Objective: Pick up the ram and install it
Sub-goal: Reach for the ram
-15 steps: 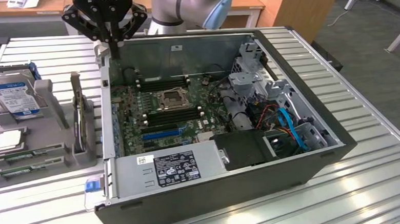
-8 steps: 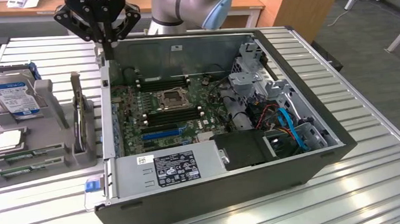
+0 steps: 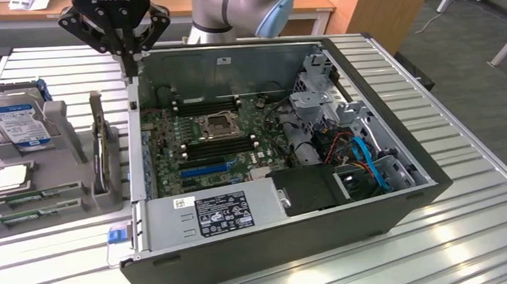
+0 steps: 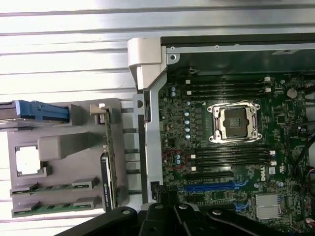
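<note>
Case (image 3: 328, 237) with motherboard (image 3: 203, 143); ram (image 4: 112, 152) in holder (image 4: 64, 143)

The exterior view looks down at a slant from high up, standing well back from the black pincer (image 3: 130, 56). It takes in the whole open black and grey metal computer case (image 3: 268, 252) below the pincer and the slatted silver metal table (image 3: 466, 235) around it. The wrist view sits right behind the pincer and faces straight down, much nearer. Both views share the green motherboard (image 4: 278, 123) to one side of the pincer and the grey plastic parts holder (image 4: 64, 142) to the other.
</note>
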Controlling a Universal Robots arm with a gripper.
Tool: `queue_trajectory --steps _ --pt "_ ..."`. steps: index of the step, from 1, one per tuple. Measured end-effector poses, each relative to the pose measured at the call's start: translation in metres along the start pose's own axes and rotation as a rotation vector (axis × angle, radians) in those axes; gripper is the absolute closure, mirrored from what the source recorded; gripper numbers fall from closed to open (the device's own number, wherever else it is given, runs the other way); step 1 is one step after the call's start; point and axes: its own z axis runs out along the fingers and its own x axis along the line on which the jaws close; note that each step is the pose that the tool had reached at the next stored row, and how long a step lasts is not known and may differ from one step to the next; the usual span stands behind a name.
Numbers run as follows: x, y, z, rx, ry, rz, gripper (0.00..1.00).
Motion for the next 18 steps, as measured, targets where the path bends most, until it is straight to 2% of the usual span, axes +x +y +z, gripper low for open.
queue_trajectory --steps 18 --pt "0.015 -0.0011 0.0006 0.0001 0.0001 0.000 0.90"
